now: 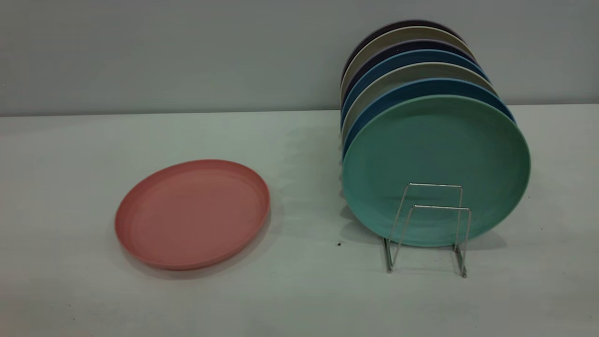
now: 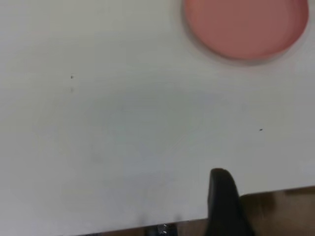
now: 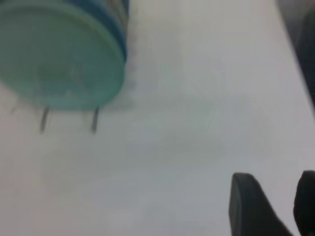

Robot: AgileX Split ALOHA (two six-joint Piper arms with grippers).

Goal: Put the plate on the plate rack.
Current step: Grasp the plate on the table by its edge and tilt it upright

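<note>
From the exterior view, the plate (image 1: pixel 192 214) lies flat and face up on the counter (image 1: pixel 299 290), well apart from the plate rack (image 1: pixel 430 224), with no arm in sight. Being round, it has no long axis; its face points upward, while the racked plates stand on edge facing the camera. The teal-green plate (image 1: pixel 436 169) is the front one, and two bare wire loops stand free before it. Doing this step well probably means pinching the raised rim, tipping the plate upright, and lowering it into that front slot parallel to the teal one.

In the left wrist view, the plate (image 2: pixel 246 27) is far from the left pincer (image 2: pixel 224 201), which sits at the counter edge; only one dark finger shows, so I cannot tell its opening.

In the right wrist view, the right pincer (image 3: pixel 273 206) shows two fingers held apart with nothing between, well away from the rack (image 3: pixel 69 118).
</note>
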